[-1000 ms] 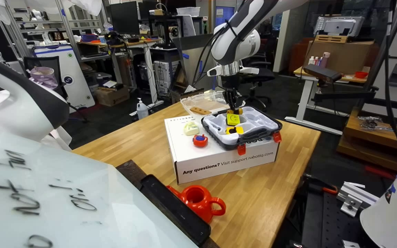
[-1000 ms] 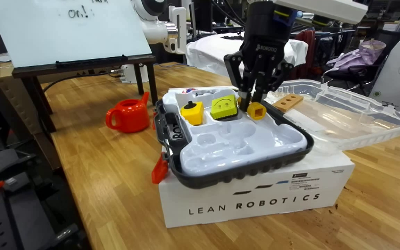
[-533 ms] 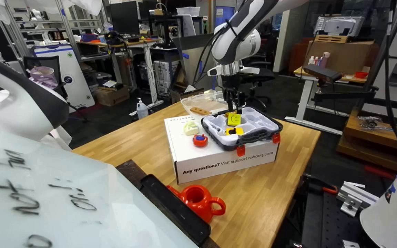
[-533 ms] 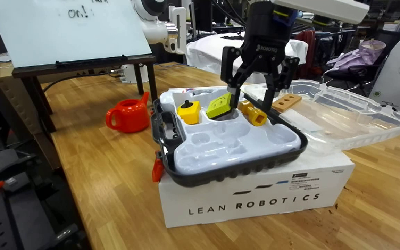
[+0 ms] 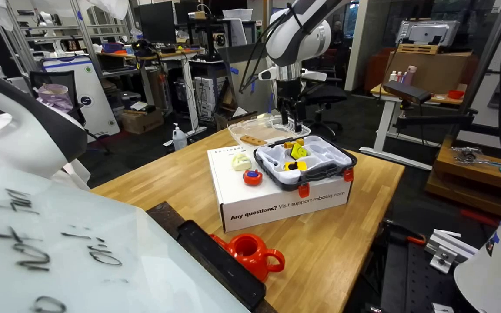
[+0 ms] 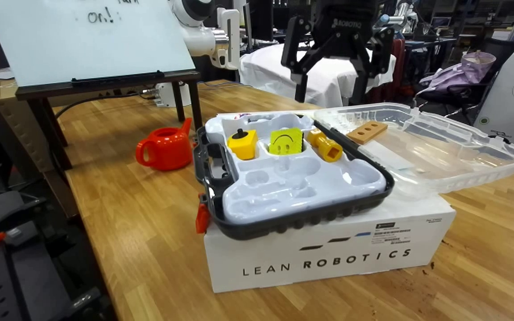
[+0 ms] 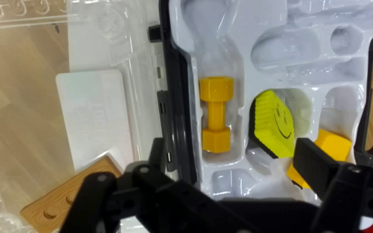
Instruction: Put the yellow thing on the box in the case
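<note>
The yellow thing, a plain bolt-shaped piece (image 7: 216, 115), lies lengthwise in a compartment of the case (image 7: 270, 19), beside its hinge edge. The case has a white moulded tray in a black shell. It sits on the white box (image 6: 328, 267), with its clear lid (image 6: 458, 147) folded back. A lime smiley sponge (image 7: 274, 124) leans in the neighbouring compartment. Beyond it is a yellow block with a black knob (image 6: 243, 144). My gripper (image 6: 329, 98) hangs above the case, apart from it, with its fingers (image 7: 312, 165) spread wide and nothing between them.
A wooden block with holes (image 6: 368, 132) rests in the lid. On the box beside the case sit a pale yellow piece (image 5: 242, 161) and a red-orange piece (image 5: 252, 177). A red teapot (image 6: 165, 149) stands on the table near the whiteboard (image 6: 96, 40).
The gripper was shut on the bolt-shaped piece; it has opened, let it go and risen. The sponge has tipped over to another lean. The case has shifted slightly toward its handle side.
</note>
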Robot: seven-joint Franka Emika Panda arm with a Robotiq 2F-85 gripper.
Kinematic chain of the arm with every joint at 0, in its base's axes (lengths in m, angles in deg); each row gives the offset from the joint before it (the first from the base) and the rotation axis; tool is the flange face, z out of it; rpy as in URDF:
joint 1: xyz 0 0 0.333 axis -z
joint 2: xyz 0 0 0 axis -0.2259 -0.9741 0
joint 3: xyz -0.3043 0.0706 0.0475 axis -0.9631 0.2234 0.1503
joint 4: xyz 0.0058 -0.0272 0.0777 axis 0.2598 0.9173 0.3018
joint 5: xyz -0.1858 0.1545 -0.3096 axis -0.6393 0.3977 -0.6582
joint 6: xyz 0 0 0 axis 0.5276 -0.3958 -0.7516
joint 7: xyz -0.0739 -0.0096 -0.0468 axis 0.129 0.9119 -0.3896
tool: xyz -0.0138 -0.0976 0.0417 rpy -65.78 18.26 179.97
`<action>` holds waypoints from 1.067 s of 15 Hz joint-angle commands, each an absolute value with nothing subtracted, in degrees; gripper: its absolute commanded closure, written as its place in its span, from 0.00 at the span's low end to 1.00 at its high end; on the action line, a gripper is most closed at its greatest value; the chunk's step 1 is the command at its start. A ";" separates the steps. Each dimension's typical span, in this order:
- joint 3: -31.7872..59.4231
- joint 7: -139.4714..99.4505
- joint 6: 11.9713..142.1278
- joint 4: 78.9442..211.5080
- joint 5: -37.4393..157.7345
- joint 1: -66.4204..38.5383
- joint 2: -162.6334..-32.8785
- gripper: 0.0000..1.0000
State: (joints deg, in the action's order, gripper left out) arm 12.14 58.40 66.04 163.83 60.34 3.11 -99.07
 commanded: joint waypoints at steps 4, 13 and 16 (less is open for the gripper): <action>11.58 54.12 70.42 168.80 59.45 0.72 -91.22 0.00; 13.92 29.43 69.48 179.73 52.45 -7.57 -78.16 0.00; 15.43 20.90 68.58 182.88 52.15 -10.04 -75.41 0.00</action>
State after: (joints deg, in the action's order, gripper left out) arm 14.79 27.24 68.34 179.71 53.26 -8.97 -78.31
